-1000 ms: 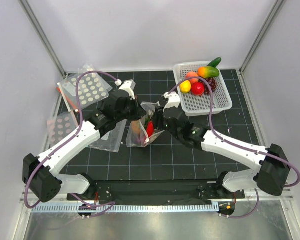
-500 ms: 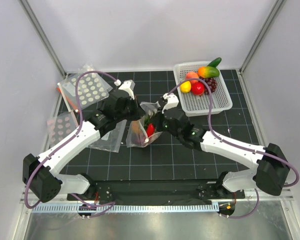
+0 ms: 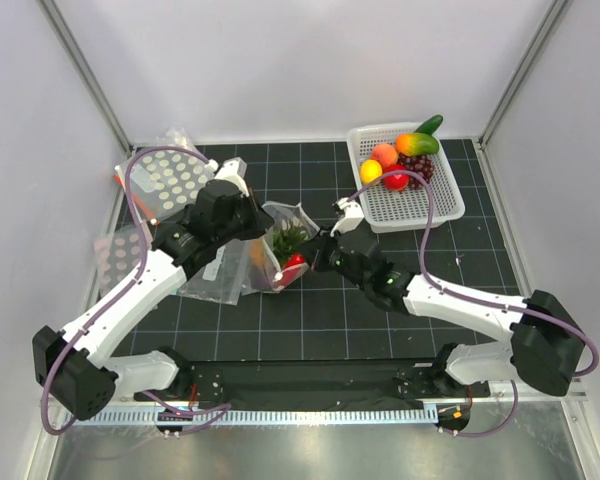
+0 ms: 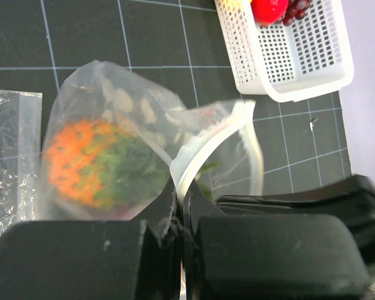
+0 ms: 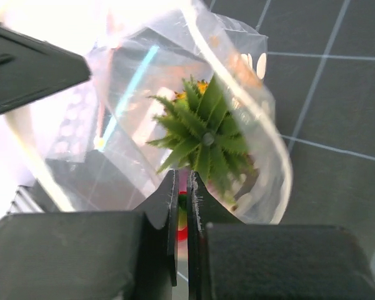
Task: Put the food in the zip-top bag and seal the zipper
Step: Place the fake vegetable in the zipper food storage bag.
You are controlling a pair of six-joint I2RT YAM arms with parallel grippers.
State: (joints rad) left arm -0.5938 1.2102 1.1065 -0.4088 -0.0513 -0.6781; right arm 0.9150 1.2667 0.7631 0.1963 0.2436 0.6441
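Pineapple [image 4: 81, 165], orange with green crown, inside dotted clear bag [image 4: 131, 100]

I am looking into a robotics lab test cell. Plain white panel walls [image 3: 300, 60] on aluminium frame posts [image 3: 85, 75] box in a table [image 3: 380, 320] covered with a black grid mat. A cabled left arm [image 3: 130, 295] and right arm [image 3: 460, 305] are bolted along its near edge.

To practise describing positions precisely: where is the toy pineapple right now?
In the top view, the pineapple lies inside the zip-top bag, mid-scene, down and left of the white basket.
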